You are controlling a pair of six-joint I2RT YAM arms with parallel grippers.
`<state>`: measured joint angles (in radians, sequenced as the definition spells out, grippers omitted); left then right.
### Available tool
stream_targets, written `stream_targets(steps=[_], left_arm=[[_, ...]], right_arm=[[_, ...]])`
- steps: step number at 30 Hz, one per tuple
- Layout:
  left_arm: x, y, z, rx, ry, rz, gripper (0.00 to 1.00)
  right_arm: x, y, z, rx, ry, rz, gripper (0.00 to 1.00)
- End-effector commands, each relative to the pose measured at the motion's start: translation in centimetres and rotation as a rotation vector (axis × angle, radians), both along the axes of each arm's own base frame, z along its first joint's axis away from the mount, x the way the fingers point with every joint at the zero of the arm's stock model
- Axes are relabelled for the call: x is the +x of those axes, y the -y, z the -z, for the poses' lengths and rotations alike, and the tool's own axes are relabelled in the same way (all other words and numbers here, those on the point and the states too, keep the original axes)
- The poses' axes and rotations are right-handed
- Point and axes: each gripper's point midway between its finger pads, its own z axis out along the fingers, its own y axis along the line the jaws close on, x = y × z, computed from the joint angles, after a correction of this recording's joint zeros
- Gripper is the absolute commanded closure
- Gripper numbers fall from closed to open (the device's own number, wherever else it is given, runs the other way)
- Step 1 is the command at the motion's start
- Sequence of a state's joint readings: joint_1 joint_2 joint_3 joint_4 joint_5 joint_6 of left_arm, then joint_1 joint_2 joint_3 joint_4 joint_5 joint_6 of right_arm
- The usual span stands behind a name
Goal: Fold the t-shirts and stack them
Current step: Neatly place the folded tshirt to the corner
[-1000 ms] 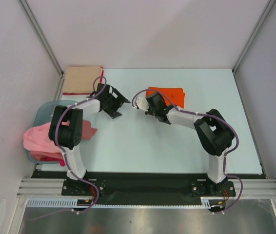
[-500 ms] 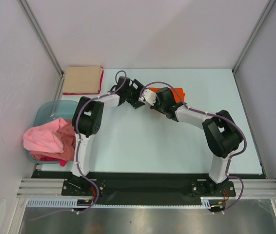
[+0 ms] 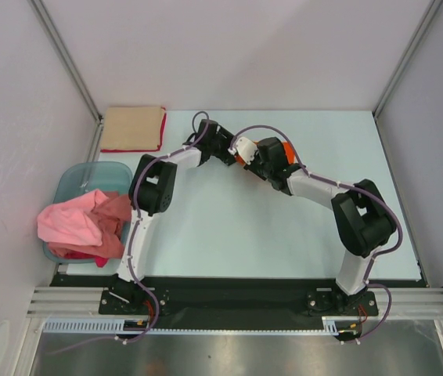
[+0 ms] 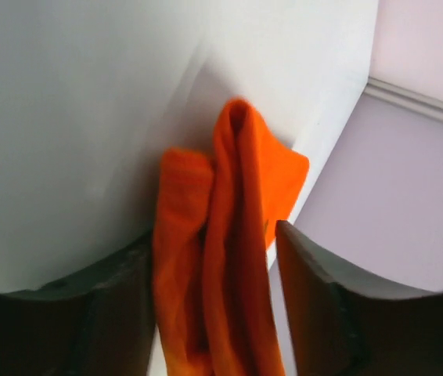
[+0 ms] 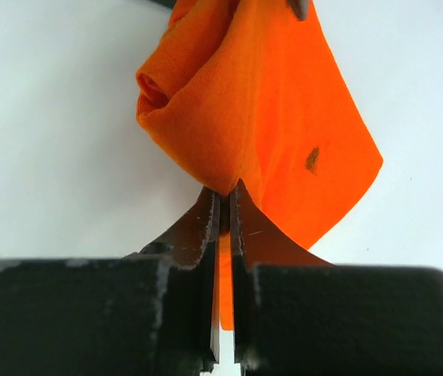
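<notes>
The bright orange t-shirt (image 3: 285,150) is bunched up at the back middle of the table. My right gripper (image 5: 221,192) is shut on a fold of the orange t-shirt (image 5: 261,102) and holds it off the table. My left gripper (image 4: 215,235) has come in from the left. It is open, with a hanging roll of the orange t-shirt (image 4: 229,235) between its jaws; the cloth lies against one finger, with a gap at the other. In the top view both grippers, left (image 3: 228,154) and right (image 3: 245,157), meet at the cloth.
A folded tan t-shirt (image 3: 133,128) lies on a red one (image 3: 163,130) at the back left corner. A blue-green tub (image 3: 88,176) off the table's left edge holds crumpled pink (image 3: 73,223) and red (image 3: 112,235) shirts. Frame posts and walls ring the table.
My left arm has swung right, from beside the tan stack to the orange t-shirt, and its jaws have narrowed around the cloth. The right gripper has kept hold of the shirt and risen a little.
</notes>
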<state>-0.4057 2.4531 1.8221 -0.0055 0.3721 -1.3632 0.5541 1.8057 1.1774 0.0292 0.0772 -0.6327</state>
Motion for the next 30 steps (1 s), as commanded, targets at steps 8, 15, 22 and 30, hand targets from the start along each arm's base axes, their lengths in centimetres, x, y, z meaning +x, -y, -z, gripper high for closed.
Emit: stream_targets(steps=[8,15,22,30], left_arm=[[2.8,-2.9,-2.3,0.214,0.231,0.053,0.91],[2.6,-8.1,-5.8,0.505,0.397,0.134,1.00],[1.2,-14.1,-6.0,0.636,0.472,0.259,1.00],[3.1,-23.1,-6.5,0.876,0.415,0.348,1.00]], right_arm=[[-2.1,-0.3,-2.4,0.169,0.037,0.029,0.70],[-4.4,0.9,-1.8,0.286,0.001,0.161,0.33],[-6.3,3.2,-2.8,0.330,0.008,0.252,0.28],[-9.0,2.4,-2.9,0.424,-0.009,0.211,0.28]])
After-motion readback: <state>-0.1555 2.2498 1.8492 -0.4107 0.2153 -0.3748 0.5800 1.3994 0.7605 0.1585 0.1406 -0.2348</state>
